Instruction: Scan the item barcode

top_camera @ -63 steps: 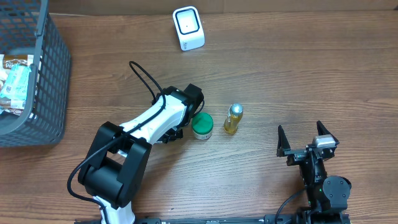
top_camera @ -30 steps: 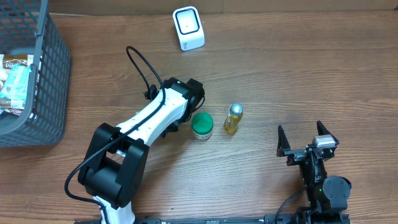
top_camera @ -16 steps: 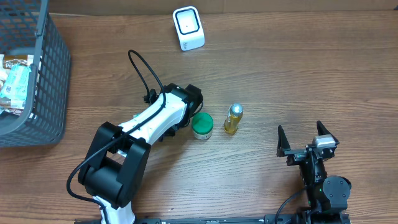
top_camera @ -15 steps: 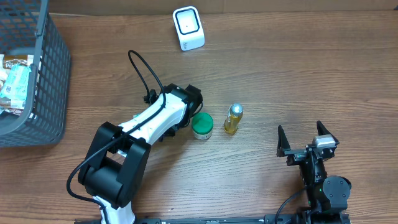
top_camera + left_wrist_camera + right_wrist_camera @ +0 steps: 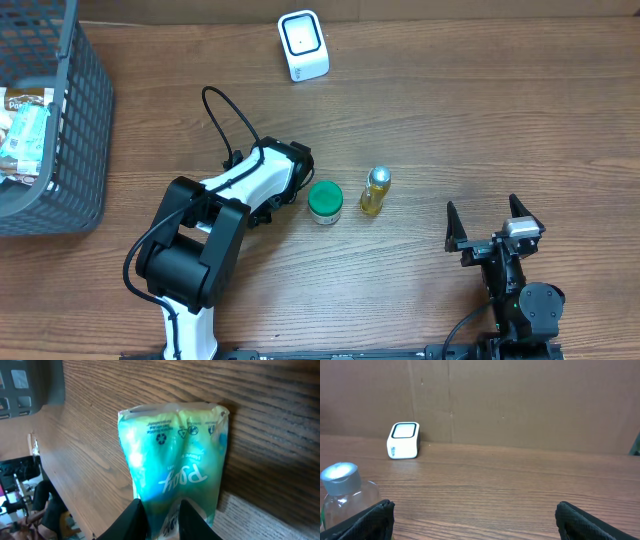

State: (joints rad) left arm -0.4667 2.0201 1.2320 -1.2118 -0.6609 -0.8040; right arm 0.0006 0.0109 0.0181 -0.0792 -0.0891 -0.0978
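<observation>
Left hand (image 5: 161, 517) narrowly parted astride green pouch (image 5: 172, 455) end; cannot tell if gripping. Risk: slick film slips on lift, barcode misses scanner (image 5: 303, 45).

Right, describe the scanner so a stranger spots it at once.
Look to the far edge of the wooden table. The scanner stands alone: a small white box with a dark-rimmed face, unlike the green-lidded jar and yellow bottle mid-table.

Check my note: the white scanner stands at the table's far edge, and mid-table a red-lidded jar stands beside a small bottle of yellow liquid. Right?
Not quite. The overhead view shows that the jar has a green lid, not a red one. The rest holds: the white scanner stands at the far edge of the table, and the jar stands mid-table beside the small bottle of yellow liquid.
</observation>
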